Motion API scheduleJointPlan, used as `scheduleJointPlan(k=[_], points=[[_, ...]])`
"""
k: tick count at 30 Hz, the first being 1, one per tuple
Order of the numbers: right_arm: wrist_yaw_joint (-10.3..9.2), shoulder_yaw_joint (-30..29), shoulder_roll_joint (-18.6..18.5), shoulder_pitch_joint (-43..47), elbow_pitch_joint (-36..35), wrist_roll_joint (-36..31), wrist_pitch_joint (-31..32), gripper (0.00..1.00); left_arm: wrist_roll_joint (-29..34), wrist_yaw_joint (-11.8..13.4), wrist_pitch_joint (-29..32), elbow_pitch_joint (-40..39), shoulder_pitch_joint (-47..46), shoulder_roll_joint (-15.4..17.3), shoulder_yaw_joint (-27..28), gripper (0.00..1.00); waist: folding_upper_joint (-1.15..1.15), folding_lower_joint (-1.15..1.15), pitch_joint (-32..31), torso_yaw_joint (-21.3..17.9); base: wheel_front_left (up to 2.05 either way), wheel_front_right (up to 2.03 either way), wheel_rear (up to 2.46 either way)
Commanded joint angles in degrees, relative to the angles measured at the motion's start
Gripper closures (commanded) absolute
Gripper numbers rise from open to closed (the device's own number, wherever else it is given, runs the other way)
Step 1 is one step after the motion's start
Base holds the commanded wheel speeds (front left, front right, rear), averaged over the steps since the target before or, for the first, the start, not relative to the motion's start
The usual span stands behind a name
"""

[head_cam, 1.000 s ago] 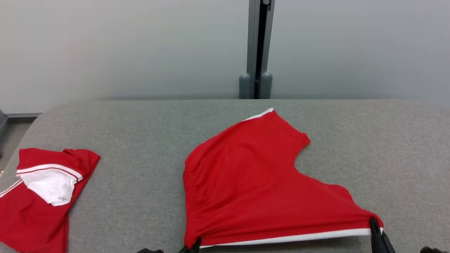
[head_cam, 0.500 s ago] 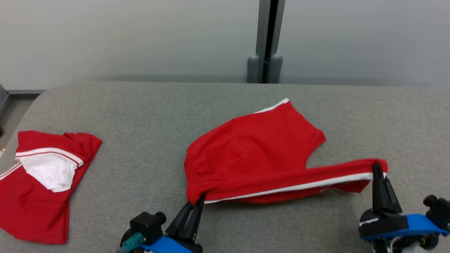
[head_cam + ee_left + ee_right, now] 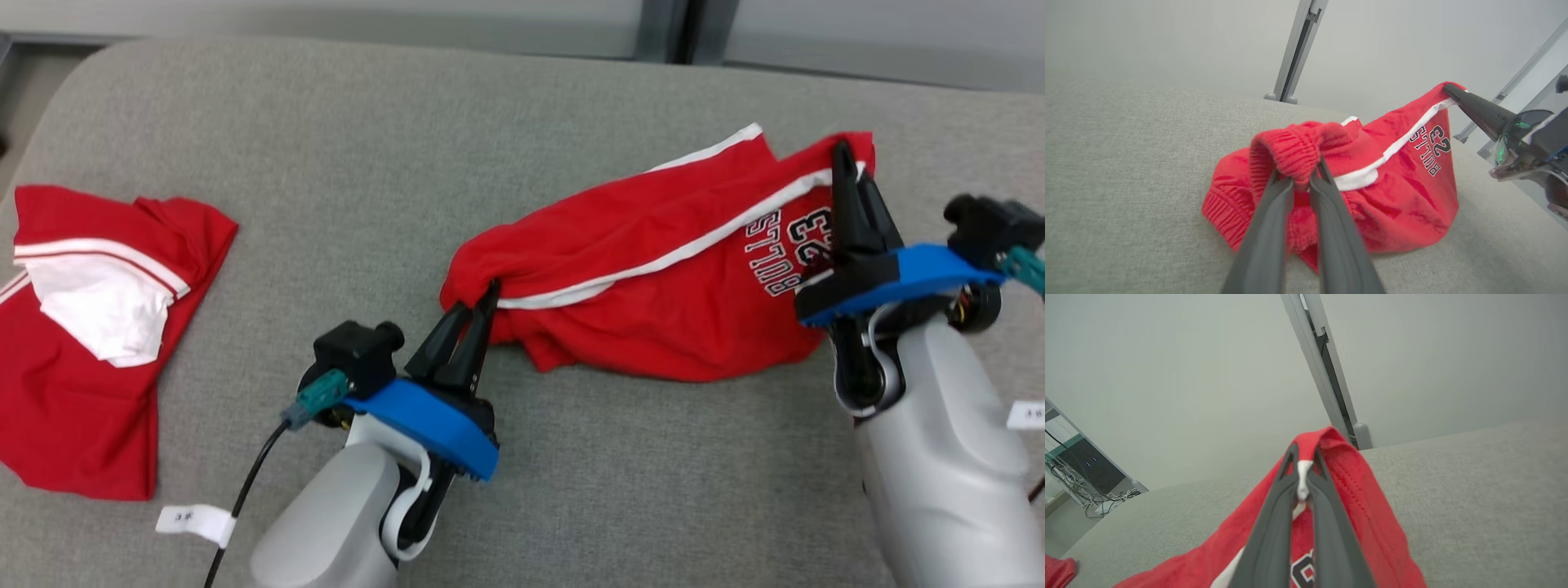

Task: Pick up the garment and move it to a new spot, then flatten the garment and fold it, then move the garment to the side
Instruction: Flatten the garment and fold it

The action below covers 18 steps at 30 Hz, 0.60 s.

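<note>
The left gripper (image 3: 482, 296) has its fingers (image 3: 1265, 237) clamped on the ribbed waistband of the red garment (image 3: 653, 269). A roll of the band stands up between them. The right gripper (image 3: 842, 155) has its fingers pressed together on a hem corner with the white stripe, and this corner is lifted above the grey counter (image 3: 408, 147). Between the two pairs of fingers the garment sags in a loose fold. Its lower part lies on the counter, and the print "23" is just beside the right fingers. Ahead of the left fingers open grey surface stretches to the far edge, while the right fingertips are nearer to that edge. Well apart, on the outer side of the left fingers, lies a second red and white garment (image 3: 82, 392), at the counter's left edge.
</note>
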Motion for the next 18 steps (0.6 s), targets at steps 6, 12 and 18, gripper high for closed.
scheduleJointPlan(k=[6, 12, 18], points=[[0.01, 0.1, 0.03, -9.19, 8.19, -4.54, -0.7, 1.0, -2.04, 0.17, -0.16, 4.79, -6.71, -0.83, -1.0, 1.0, 0.0, -0.02, 5.1, 2.62, 0.0, 0.0, 0.0], [0.01, -2.41, -0.2, -13.77, 15.08, -9.46, -1.66, 0.0, -1.99, 0.17, -0.16, 7.52, -9.27, -1.78, -0.94, 0.0, 0.0, -0.02, 6.68, 2.85, 0.0, 0.0, 0.0], [0.01, -6.06, -0.63, -13.22, 13.68, -18.17, -2.04, 0.0, 1.89, 0.17, -0.16, 7.52, -6.66, -1.34, 3.75, 0.0, 0.0, -0.02, 6.33, 2.62, 0.0, 0.0, 0.0]])
